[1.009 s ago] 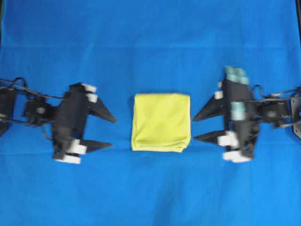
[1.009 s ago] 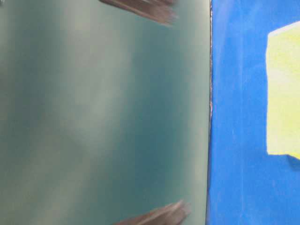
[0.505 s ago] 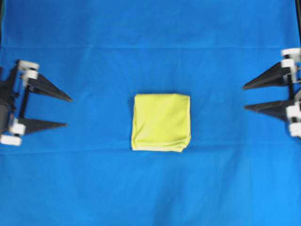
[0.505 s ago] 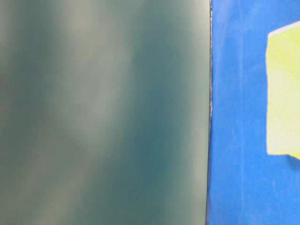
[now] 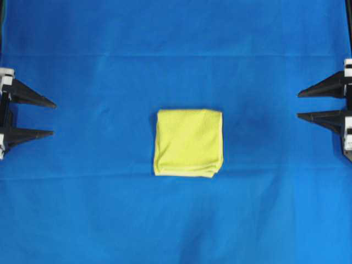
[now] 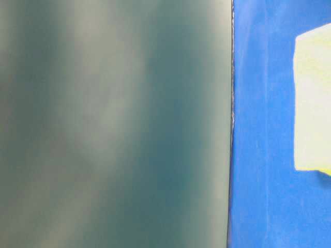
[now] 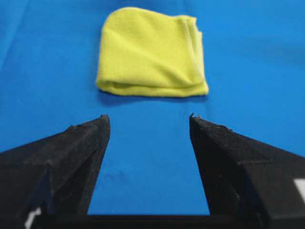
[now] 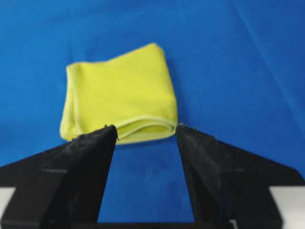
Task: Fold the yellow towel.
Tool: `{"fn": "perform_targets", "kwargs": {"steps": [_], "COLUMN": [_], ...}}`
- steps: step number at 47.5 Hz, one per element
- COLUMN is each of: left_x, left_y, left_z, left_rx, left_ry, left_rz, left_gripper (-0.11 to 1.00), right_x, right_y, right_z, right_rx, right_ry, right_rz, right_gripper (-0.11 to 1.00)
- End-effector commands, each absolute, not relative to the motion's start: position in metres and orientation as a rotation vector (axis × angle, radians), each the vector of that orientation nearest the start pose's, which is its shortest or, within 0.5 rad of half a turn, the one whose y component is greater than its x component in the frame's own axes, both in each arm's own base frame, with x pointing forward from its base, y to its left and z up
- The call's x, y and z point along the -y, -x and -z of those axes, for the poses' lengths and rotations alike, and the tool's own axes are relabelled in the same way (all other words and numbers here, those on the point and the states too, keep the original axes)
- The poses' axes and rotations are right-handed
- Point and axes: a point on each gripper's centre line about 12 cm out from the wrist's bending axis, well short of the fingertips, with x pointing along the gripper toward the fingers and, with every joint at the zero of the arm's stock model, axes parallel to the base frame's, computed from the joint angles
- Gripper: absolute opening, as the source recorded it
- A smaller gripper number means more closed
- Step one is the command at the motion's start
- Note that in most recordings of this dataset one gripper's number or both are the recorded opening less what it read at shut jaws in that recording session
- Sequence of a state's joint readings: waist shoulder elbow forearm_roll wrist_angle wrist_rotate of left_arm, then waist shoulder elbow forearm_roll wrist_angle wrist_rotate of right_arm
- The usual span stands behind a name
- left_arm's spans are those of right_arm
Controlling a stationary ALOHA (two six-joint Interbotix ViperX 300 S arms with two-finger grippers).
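Pointing toward the middle from the far left side of the overhead view, the left gripper (image 5: 52,117) has its two black fingers (image 5: 33,100) spread wide apart, and nothing sits between them. In the left wrist view you can see plain blue between the two finger tips, with nothing pinched.

On the far right side, the right gripper (image 5: 300,105) is spread wide too, and its black fingers (image 5: 322,88) hold nothing. They point back toward the middle.

Between the two grippers, well apart from both, lies the yellow towel (image 5: 188,142). It is folded into a small, thick, nearly square bundle and rests flat. In the right wrist view its stacked edges and thin pale hem face the camera, and you can see a few layers lying on top of each other. In the left wrist view the hem runs down the right side of the bundle.

Under the towel is a big blue cloth (image 5: 176,220) that covers the desk. It has some soft creases running across it.

The table-level view is mostly a blurry grey-green surface (image 6: 114,124), with a strip of the blue cloth and one edge of the yellow towel on the right.
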State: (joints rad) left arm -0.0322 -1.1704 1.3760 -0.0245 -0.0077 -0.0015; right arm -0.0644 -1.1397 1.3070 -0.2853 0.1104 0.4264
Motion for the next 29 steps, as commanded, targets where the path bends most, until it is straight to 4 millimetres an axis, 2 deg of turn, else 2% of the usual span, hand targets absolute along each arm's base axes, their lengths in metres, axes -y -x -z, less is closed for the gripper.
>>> {"fn": "perform_targets", "kwargs": {"steps": [1, 29], "left_x": [0.0043, 0.0043], "left_y": [-0.1582, -0.1582], "left_z": [-0.2193, -0.2193], "left_rx": [-0.184, -0.184], "left_ry": [0.022, 0.022], "left_rz": [0.025, 0.025], "left_gripper": [0.65, 0.65], "right_x": [0.0138, 0.0139], "right_y": [-0.1650, -0.1656], "right_z": [-0.2275, -0.2254], "right_rx": [-0.252, -0.263], "right_ry": [-0.150, -0.150], "right_rz": [0.108, 0.109], "right_gripper": [0.58, 0.58]}}
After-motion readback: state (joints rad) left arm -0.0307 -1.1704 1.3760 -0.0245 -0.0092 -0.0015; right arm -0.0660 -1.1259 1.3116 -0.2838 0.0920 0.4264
